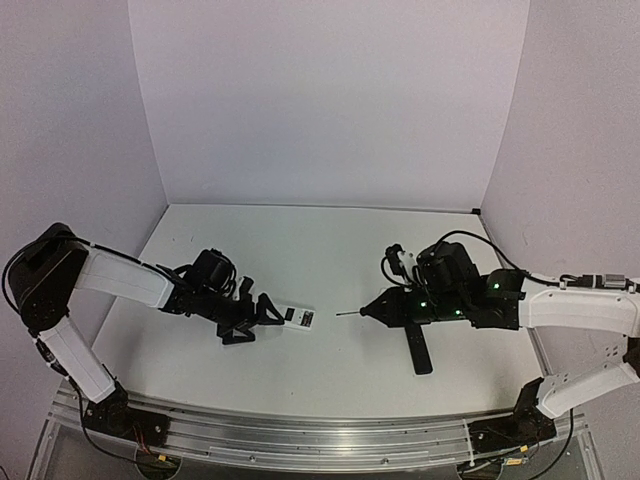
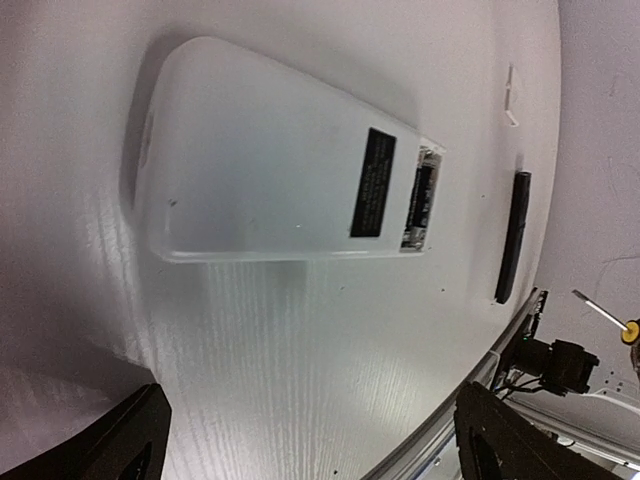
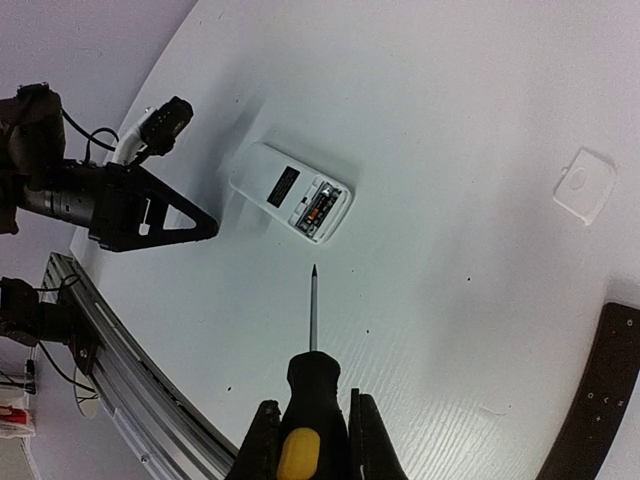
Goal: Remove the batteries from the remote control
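Observation:
The white remote control (image 1: 295, 316) lies back side up on the table, left of centre. Its battery bay at the right end is uncovered, and the dark batteries (image 3: 322, 208) sit inside; they also show in the left wrist view (image 2: 422, 195). My left gripper (image 1: 262, 322) is open and empty, low over the table just left of the remote (image 2: 270, 160), not touching it. My right gripper (image 3: 312, 405) is shut on the yellow-and-black screwdriver (image 3: 315, 370). Its tip (image 1: 340, 314) points at the battery end, a short gap away.
A slim black remote (image 1: 418, 348) lies under the right arm near the front edge. A small white battery cover (image 3: 584, 185) lies on the table farther back. The metal rail (image 1: 300, 440) runs along the front edge.

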You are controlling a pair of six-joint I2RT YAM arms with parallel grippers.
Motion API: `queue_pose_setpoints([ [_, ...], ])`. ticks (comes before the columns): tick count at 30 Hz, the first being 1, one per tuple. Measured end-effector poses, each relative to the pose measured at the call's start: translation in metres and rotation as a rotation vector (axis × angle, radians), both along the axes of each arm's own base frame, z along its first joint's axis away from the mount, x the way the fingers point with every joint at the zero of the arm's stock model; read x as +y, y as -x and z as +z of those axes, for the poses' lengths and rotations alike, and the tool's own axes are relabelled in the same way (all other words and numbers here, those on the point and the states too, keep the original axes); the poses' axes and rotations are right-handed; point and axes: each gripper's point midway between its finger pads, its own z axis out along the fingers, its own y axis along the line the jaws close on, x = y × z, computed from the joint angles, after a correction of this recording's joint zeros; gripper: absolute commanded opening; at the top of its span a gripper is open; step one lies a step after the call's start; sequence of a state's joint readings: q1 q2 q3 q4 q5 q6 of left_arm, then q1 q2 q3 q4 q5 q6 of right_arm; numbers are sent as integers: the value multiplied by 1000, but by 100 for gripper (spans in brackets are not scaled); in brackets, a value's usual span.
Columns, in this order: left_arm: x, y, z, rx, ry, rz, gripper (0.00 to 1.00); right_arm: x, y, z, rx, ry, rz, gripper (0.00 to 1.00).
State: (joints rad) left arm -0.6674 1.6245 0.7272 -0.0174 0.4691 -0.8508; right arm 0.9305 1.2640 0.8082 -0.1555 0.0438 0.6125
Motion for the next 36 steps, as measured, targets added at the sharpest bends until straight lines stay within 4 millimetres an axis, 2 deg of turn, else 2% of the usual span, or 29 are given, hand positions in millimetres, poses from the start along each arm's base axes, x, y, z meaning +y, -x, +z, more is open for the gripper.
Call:
queue_pose_setpoints([
  [17,-44,-62,4,-100,58,15,100,-12,-14,-1,-10,13,-58,0],
  [22,-51,-63,5,-116,82,-21,100,-14,-18,-7,10,20,-61,0],
  [30,-63,-60,6,-127,130,-98,99,-9,-17,-35,64,78,-8,0],
  [36,-68,-57,7,-121,149,-135,100,2,-18,-35,69,82,40,0],
])
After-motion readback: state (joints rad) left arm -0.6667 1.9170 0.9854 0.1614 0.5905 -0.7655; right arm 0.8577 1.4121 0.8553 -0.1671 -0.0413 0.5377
